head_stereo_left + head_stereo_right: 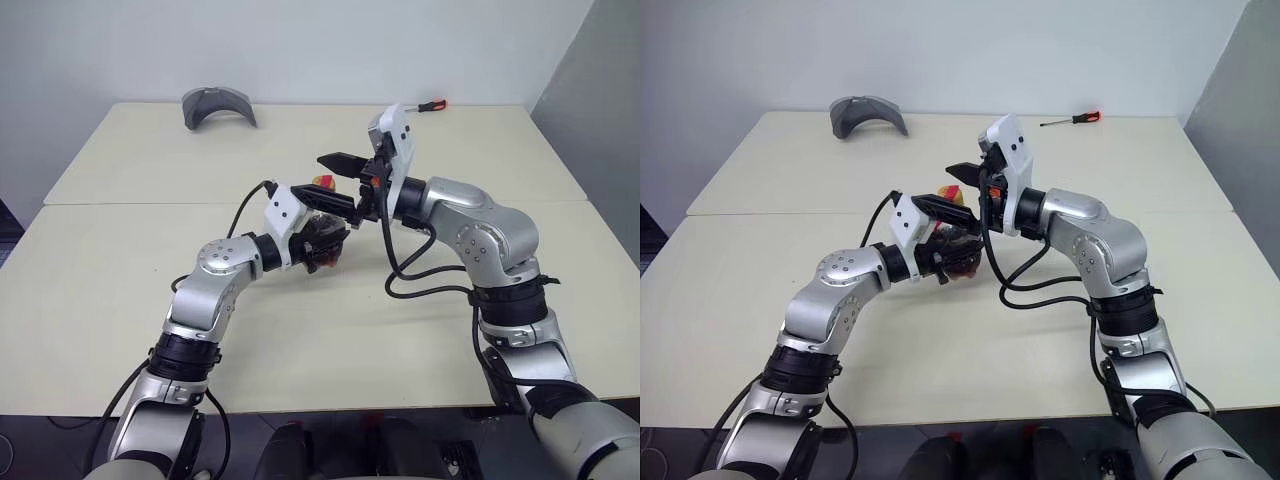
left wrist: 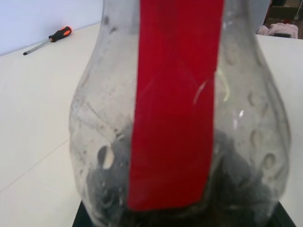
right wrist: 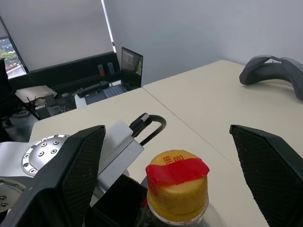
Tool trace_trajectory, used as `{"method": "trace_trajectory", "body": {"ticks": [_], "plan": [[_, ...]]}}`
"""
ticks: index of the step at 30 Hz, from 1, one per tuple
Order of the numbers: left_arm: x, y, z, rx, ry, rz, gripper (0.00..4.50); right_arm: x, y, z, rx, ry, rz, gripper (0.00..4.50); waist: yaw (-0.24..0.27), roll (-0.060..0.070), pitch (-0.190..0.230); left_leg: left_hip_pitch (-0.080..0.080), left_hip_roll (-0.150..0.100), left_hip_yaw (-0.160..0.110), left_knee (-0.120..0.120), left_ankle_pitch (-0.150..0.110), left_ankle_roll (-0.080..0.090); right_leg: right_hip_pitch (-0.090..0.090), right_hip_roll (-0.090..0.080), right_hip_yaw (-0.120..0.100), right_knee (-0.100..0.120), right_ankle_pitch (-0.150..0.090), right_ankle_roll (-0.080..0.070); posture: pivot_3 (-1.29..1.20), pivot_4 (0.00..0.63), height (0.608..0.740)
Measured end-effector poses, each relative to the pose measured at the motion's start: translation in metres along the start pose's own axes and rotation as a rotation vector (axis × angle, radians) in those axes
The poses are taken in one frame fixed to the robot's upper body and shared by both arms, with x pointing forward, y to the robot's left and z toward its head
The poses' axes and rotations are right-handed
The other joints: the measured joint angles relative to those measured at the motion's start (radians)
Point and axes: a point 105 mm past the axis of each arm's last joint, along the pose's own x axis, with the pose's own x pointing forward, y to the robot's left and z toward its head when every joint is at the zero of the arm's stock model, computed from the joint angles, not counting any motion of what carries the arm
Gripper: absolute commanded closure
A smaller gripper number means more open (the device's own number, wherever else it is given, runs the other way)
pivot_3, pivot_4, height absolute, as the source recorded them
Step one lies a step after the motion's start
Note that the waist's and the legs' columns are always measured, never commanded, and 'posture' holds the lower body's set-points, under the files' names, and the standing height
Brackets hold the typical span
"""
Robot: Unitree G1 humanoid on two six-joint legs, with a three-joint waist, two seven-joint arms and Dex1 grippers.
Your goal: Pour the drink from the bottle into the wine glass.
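My left gripper (image 1: 334, 224) is shut on the bottle (image 1: 322, 240), holding its round clear belly upright above the table. A red strip (image 2: 175, 104) runs down the bottle's side. The drink (image 2: 239, 182) lies dark in the bottom of the bottle. My right gripper (image 3: 176, 165) is open and reaches in level from the right. Its two black fingers (image 3: 78, 170) stand wide on either side of the yellow cap (image 3: 178, 189) without touching it. The cap (image 1: 323, 181) carries a band of red tape. The wine glass is out of view.
The pale table (image 1: 110, 300) has a seam across its middle. At its far side lie a grey curved object (image 1: 218, 106) on the left and an orange-handled screwdriver (image 1: 432, 104) on the right. Black cables hang from both wrists.
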Motion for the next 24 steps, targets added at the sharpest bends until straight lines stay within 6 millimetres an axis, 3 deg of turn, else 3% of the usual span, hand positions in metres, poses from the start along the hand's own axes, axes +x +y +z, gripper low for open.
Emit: {"method": "trace_trajectory", "body": {"ticks": [1,4,12,20,24], "plan": [[0.0,0.0,0.0,0.0,-0.001,0.001,2.83,0.001,-0.001,0.0,-0.002,0.001,-0.003,0.02,0.0,0.0,0.0,0.0,0.0,0.0,0.0,0.0,0.0,0.0,0.0,0.0,0.0,0.0,0.0,0.0,0.15,0.74],[-0.001,0.0,0.002,0.005,-0.005,0.001,2.83,0.002,-0.003,0.0,-0.007,0.002,-0.009,0.57,0.0,0.0,0.0,0.0,0.0,0.0,0.0,0.0,0.0,0.0,0.0,0.0,0.0,0.0,0.0,0.0,0.15,0.74],[-0.001,0.0,0.004,0.009,-0.008,0.002,2.83,0.004,-0.001,-0.001,0.009,-0.003,0.013,3.25,0.0,0.0,0.0,0.0,0.0,0.0,0.0,0.0,0.0,0.0,0.0,0.0,0.0,0.0,0.0,0.0,0.15,0.74],[-0.014,-0.013,0.004,-0.006,-0.02,0.012,2.83,0.003,0.011,0.0,0.016,-0.019,0.097,3.25,-0.002,0.0,0.0,0.0,0.0,0.0,0.0,0.0,0.0,0.0,0.0,0.0,-0.001,0.0,0.0,0.0,0.15,0.74],[-0.028,-0.031,0.01,-0.001,-0.032,-0.042,2.83,0.0,0.029,0.004,0.048,-0.05,0.264,3.25,-0.002,0.0,0.0,0.0,0.0,0.0,0.0,0.0,0.0,0.0,0.0,0.001,-0.001,0.0,0.0,0.0,0.15,0.74]]}}
